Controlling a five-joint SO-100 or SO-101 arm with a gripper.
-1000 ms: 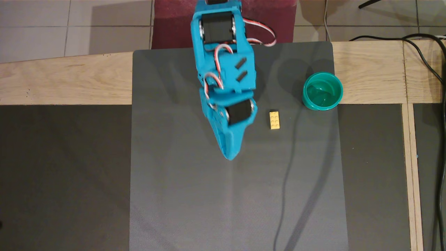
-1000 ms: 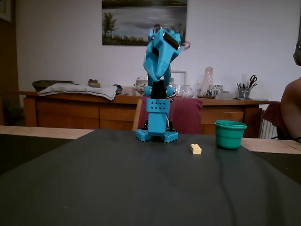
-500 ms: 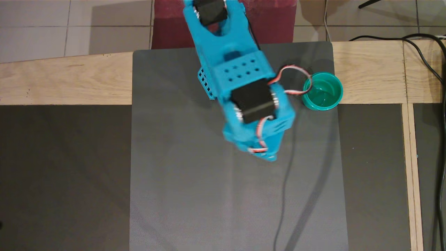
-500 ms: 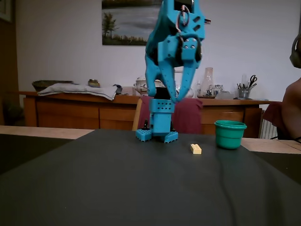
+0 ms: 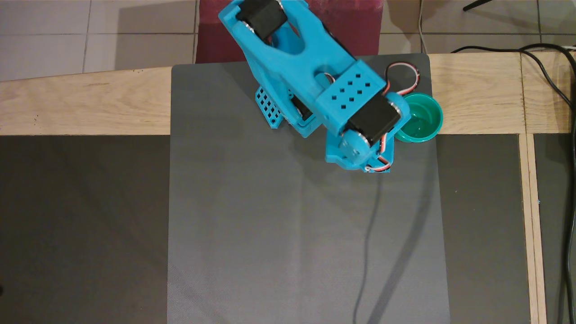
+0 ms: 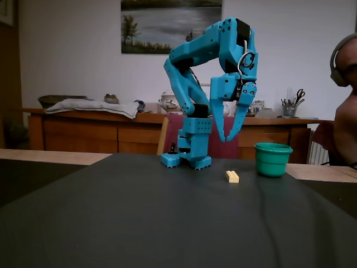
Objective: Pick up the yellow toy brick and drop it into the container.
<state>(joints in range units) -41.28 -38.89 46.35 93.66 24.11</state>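
The yellow toy brick [image 6: 232,176] lies on the dark mat, left of the container in the fixed view. In the overhead view the arm's wrist [image 5: 360,148] covers it. The container, a teal-green cup [image 6: 273,159], stands upright at the mat's edge, its left rim under the arm in the overhead view [image 5: 425,120]. My blue gripper [image 6: 226,139] hangs pointing straight down, well above the mat and a little left of the brick in the fixed view. Its fingers are closed with nothing between them. The fingertips are hidden in the overhead view.
The arm's base [image 6: 187,161] stands at the back of the grey mat [image 5: 270,234]. A thin shadow [image 5: 366,252] runs across the mat's right part, and black cables [image 5: 562,103] lie at the far right. A person [image 6: 346,111] sits at the right edge.
The arm has swung toward the cup and stretched forward. The gripper has turned to point down and come lower, over the brick's area. Brick and cup have not moved.
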